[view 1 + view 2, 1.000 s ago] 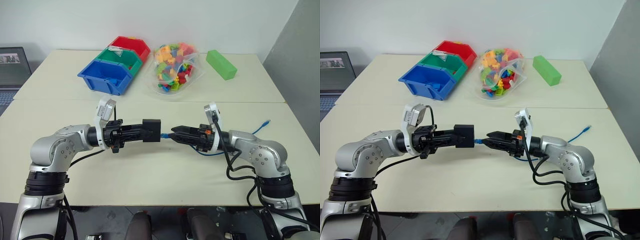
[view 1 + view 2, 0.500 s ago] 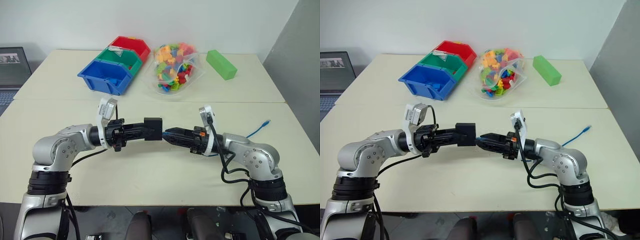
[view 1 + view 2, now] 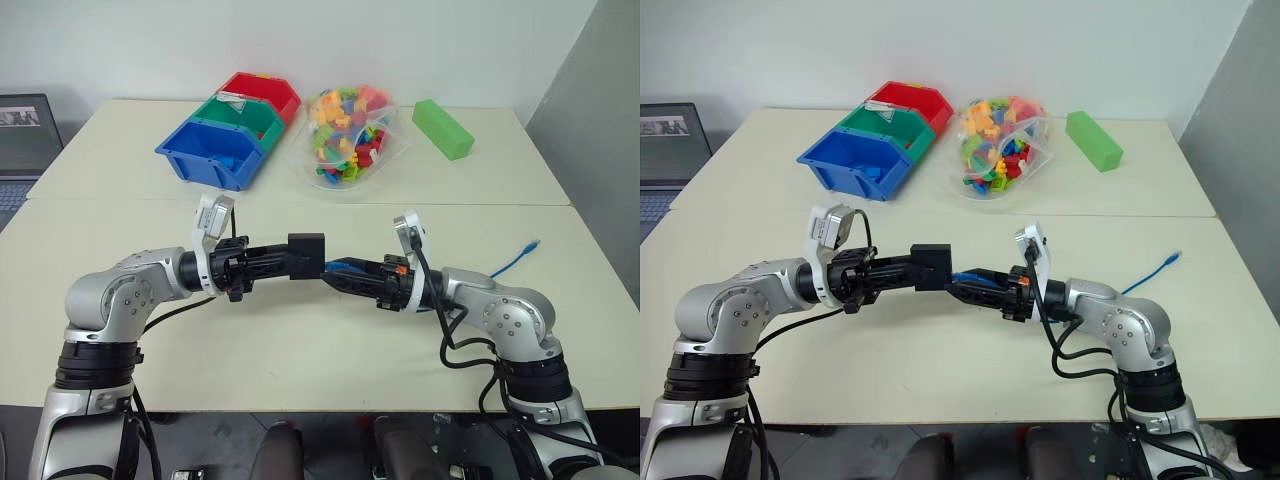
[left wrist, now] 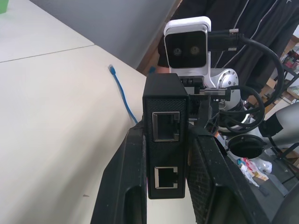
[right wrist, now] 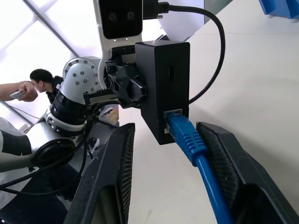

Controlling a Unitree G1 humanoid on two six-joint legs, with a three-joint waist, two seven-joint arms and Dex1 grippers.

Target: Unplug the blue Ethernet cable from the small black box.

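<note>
Box (image 3: 307, 254) being clamped level in left gripper (image 3: 300, 258); blue Ethernet cable (image 5: 189, 138) plugged in, running rightward between right gripper (image 3: 335, 274) fingers (image 5: 112, 186), standing apart.

Above a cream bench (image 3: 940, 345), the left claw (image 3: 920, 270) clamps the small black box (image 3: 933, 267). The right claw (image 3: 958, 288) meets the box, straddling the blue Ethernet cable (image 3: 970, 279).

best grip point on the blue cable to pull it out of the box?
Grip the blue Ethernet cable on its moulded boot right behind the plug, coming in along the cable from the side facing away from the left claw. The boot is the thick, stiff part; it sits seated in the small black box, between the right claw fingers.
</note>
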